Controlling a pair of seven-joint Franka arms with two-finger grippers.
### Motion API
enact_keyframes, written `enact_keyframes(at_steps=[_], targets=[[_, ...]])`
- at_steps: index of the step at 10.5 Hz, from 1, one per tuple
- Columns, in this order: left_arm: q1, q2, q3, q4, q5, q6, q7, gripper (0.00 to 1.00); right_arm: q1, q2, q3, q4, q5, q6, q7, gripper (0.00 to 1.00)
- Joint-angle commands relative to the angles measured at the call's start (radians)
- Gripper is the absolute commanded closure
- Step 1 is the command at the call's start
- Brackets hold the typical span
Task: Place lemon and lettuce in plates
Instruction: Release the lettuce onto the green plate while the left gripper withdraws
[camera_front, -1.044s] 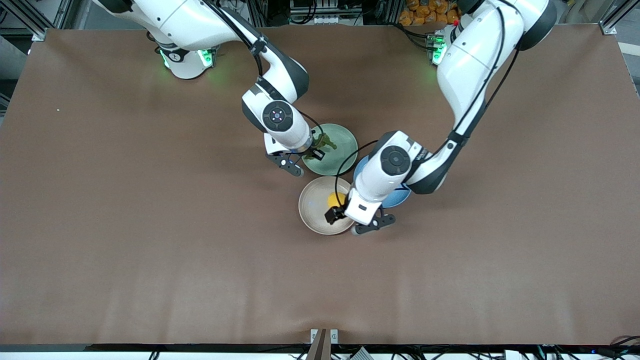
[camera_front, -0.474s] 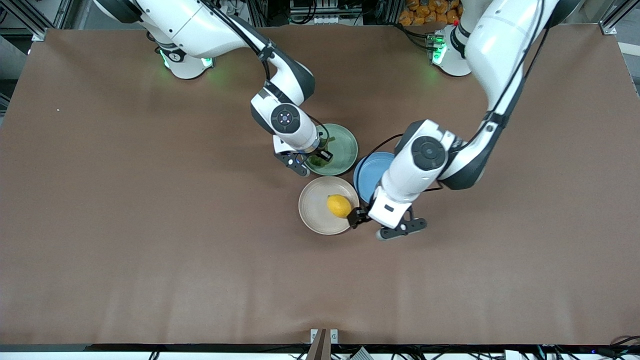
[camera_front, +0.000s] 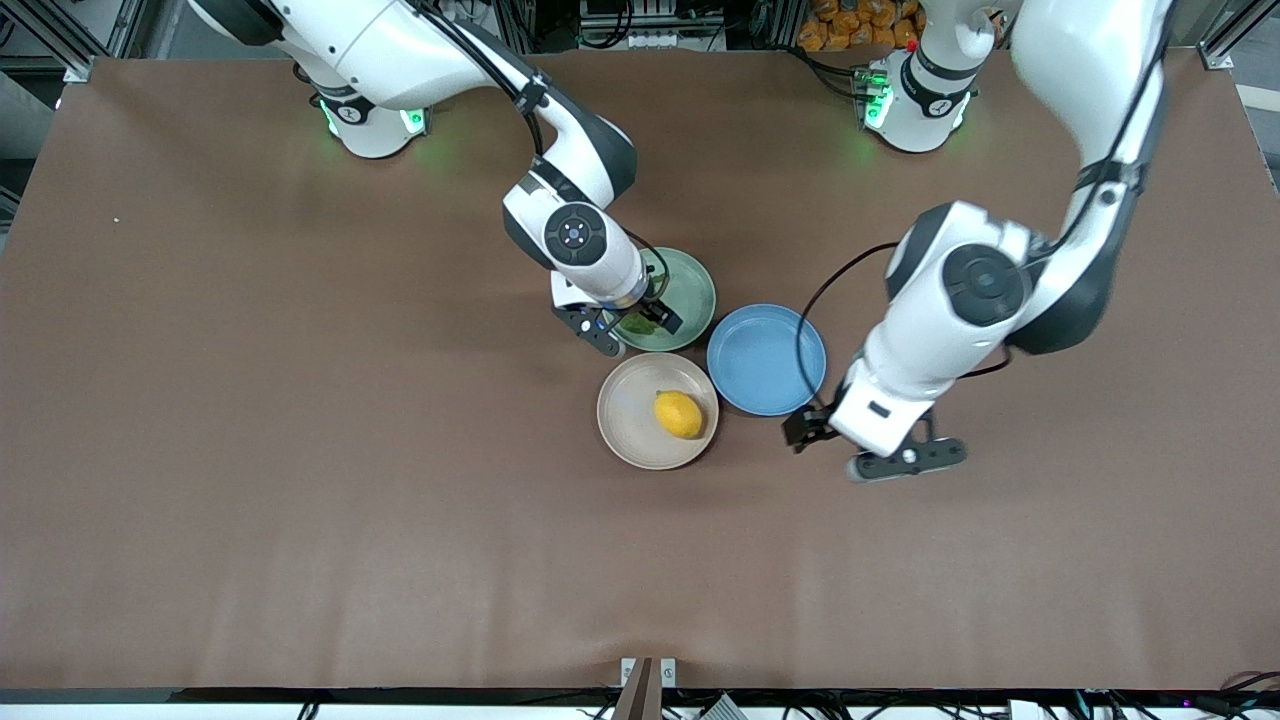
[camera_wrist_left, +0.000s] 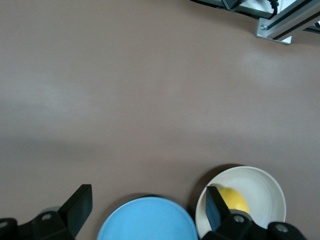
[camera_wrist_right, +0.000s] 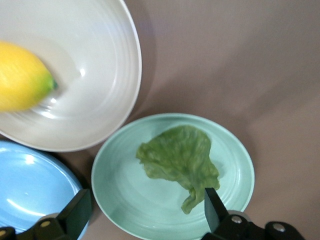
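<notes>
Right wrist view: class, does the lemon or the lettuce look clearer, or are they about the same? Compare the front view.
Right wrist view: the lemon is about as clear as the lettuce on the mint plate; front view: the lemon is sharp, with green glow at both arm bases.

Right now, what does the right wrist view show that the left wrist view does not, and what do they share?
Only the right wrist view shows the lettuce lying in the mint green plate, with the right gripper open above it. Only the left wrist view shows a wide stretch of bare table, a metal frame at its edge, and the left gripper, open. Both show the lemon in the beige plate and the blue plate beside it, with nothing in it.
</notes>
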Motion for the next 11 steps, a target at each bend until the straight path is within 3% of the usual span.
enact_keyframes(at_steps=[1, 5, 9, 11], targets=[[0.068, -0.130, -0.006, -0.029, -0.031, -0.145, 0.149, 0.00, -0.079, -0.049, 0.007, 0.010, 0.000, -0.083, -0.032, 0.00], [0.156, -0.252, -0.005, -0.031, -0.054, -0.260, 0.218, 0.00, -0.226, -0.147, 0.004, -0.037, 0.000, -0.208, -0.264, 0.00], [0.232, -0.341, -0.003, -0.028, -0.086, -0.367, 0.338, 0.00, -0.369, -0.225, -0.047, -0.117, -0.003, -0.220, -0.546, 0.00], [0.254, -0.366, 0.001, -0.029, -0.109, -0.409, 0.344, 0.00, -0.423, -0.262, -0.102, -0.154, -0.005, -0.231, -0.717, 0.00]])
